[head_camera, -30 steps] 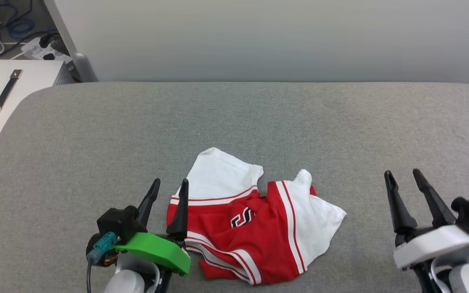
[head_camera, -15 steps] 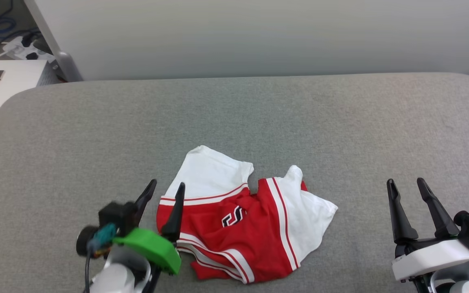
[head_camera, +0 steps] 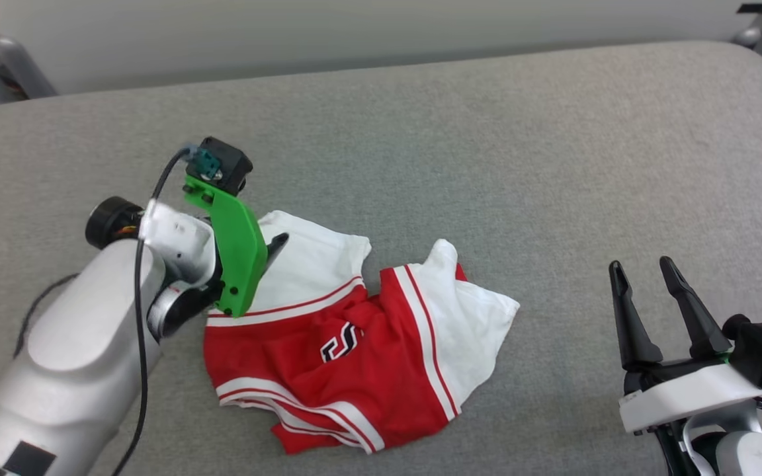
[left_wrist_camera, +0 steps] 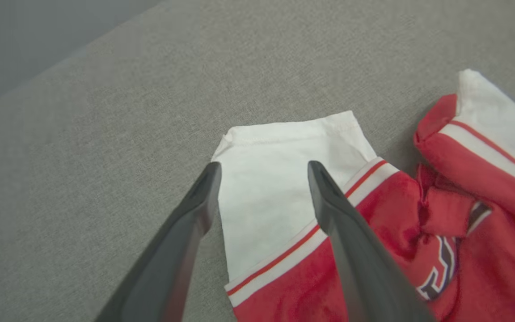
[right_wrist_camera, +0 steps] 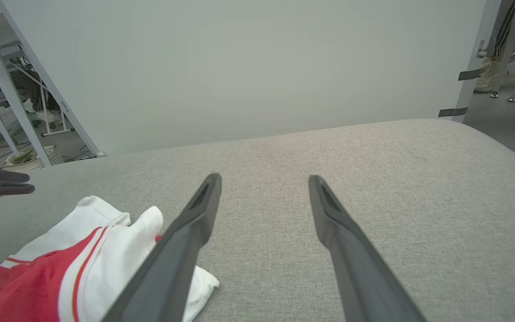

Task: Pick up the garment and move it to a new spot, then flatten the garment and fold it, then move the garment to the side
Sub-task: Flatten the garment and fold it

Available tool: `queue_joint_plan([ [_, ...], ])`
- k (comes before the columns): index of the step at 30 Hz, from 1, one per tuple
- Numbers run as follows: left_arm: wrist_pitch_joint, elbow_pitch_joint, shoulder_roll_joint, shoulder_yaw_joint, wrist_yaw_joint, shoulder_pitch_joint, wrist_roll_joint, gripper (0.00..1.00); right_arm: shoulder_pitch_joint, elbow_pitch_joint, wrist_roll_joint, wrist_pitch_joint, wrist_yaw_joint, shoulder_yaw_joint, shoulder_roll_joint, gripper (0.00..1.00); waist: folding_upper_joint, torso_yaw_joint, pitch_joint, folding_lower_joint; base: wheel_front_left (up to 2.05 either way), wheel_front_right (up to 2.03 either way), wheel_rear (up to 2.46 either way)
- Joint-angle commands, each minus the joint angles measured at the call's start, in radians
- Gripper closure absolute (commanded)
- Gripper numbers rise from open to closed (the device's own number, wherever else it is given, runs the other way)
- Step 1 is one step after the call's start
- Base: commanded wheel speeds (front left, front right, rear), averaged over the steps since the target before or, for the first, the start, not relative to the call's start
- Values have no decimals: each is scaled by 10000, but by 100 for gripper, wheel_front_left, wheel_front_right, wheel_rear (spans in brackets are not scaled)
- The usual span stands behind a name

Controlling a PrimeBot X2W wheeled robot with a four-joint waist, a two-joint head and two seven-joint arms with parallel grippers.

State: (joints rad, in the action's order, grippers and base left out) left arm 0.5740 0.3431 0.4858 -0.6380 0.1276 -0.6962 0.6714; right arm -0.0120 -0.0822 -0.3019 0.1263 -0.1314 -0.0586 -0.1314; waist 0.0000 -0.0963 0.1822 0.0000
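The garment [head_camera: 354,350] is lying crumpled on the gray counter [head_camera: 520,132], not picked up yet. The left gripper [left_wrist_camera: 262,170] is hanging over its white sleeve [left_wrist_camera: 264,210], jaws wide apart. The right gripper [head_camera: 642,268] is sitting well aside, jaws apart too. Moving, flattening and folding are all left.
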Motion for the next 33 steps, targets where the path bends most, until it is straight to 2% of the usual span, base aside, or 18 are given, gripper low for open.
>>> queue_joint_plan([
  [1, 405, 163, 187, -310, 31, -340, 144, 0, -186, 8, 20, 31, 7, -70, 61, 0, 0, -525, 544, 0, 0, 0, 0],
  [3, 841, 364, 424, -693, 31, -766, 322, 0, -276, 61, 9, 62, 7, -160, 102, 0, 0, -686, 733, 0, 0, 0, 0],
  [8, 1072, 1214, 793, -1156, 31, -1518, 390, 0, -517, 205, 0, 220, 7, -380, 156, 0, 0, -1080, 1209, 0, 0, 0, 0],
  [20, 492, 2735, 1014, -1898, 31, -2160, 590, 0, -726, 536, 35, 488, 7, -635, 259, 0, 0, -1461, 1783, 0, 0, 0, 0],
  [21, 424, 2834, 1002, -1914, 31, -2182, 677, 100, -742, 557, 42, 500, 7, -647, 262, 0, 0, -1466, 1802, 0, 0, 0, 0],
  [27, 163, 3107, 914, -1892, 31, -2284, 1414, 100, -799, 623, 122, 485, 7, -685, 243, 0, 0, -1398, 1794, 0, 0, 0, 0],
  [28, -22, 3155, 915, -1816, 31, -2339, 1480, 100, -808, 636, 127, 477, 7, -673, 233, 0, 0, -1371, 1774, 0, 0, 0, 0],
  [29, -919, 3460, 847, -1385, -68, -2572, 1616, 100, -830, 680, 149, 431, 7, -640, 190, 0, 0, -1236, 1655, 0, 0, 0, 0],
  [33, -1791, 3945, 883, -1020, -258, -2722, 1652, 100, -813, 721, 181, 300, 7, -643, 149, 0, 0, -1031, 1430, 0, 0, 0, 0],
])
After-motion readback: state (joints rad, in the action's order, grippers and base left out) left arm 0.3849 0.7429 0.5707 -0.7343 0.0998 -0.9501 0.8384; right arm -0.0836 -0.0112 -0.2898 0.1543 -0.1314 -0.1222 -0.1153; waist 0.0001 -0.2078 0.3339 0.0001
